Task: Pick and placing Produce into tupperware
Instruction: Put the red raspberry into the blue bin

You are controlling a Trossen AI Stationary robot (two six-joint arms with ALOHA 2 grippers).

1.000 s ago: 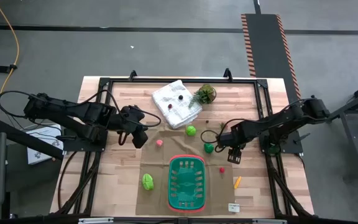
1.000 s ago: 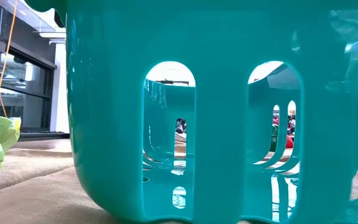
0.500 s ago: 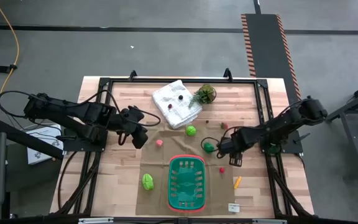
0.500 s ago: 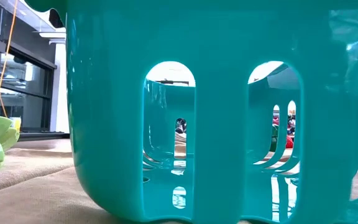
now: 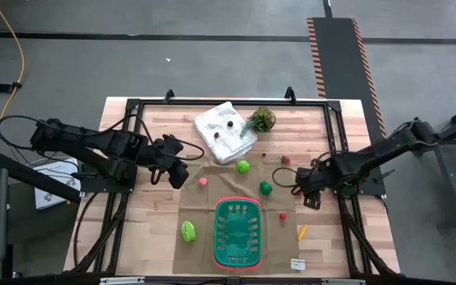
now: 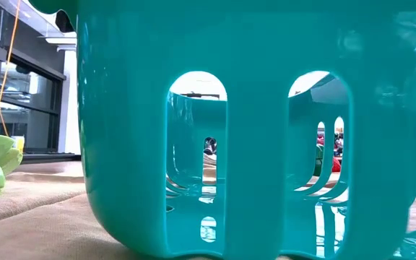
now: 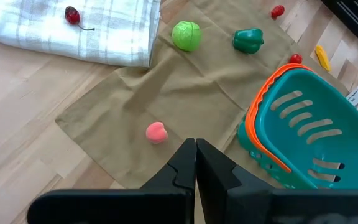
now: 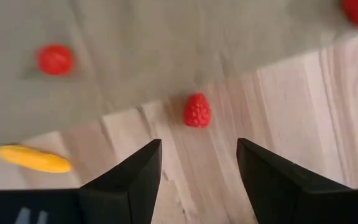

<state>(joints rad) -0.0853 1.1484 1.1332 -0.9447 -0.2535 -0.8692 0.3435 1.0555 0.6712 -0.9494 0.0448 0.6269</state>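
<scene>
Your right pincer (image 5: 310,195) had pulled back toward the right side of the worktop (image 5: 165,229) since a second earlier, when it hung just beside the green pepper (image 5: 266,187). Its fingers (image 8: 129,180) were spread apart with nothing between them. The pepper lay in the same spot on the tan cloth (image 5: 204,207), now apart from the pincer. In the right wrist view a small raspberry-like piece (image 8: 196,111) lay on bare wood beyond the fingers.

Your left pincer (image 5: 176,176) had not moved; it stayed clenched, empty, near the worktop's left side, fingers (image 7: 180,169) pressed together.

The tupperware (image 5: 237,231), a green basket with an orange rim, sat at the near middle of the worktop, nothing inside that showed. Nothing else shifted.

No readable writing; a small white label (image 5: 298,264) at the near right was too small to read.

Count of produce outside the basket:
- three green: the pepper, a round one (image 5: 243,165), a leafy one (image 5: 188,230)
- one pink (image 5: 203,181)
- three small red (image 5: 283,215), (image 5: 286,160), (image 8: 196,111)
- one yellow banana-like piece (image 5: 302,231)
- two dark cherry-like pieces (image 5: 229,123) on the folded white cloth (image 5: 222,134)

One potted plant (image 5: 260,120).
</scene>
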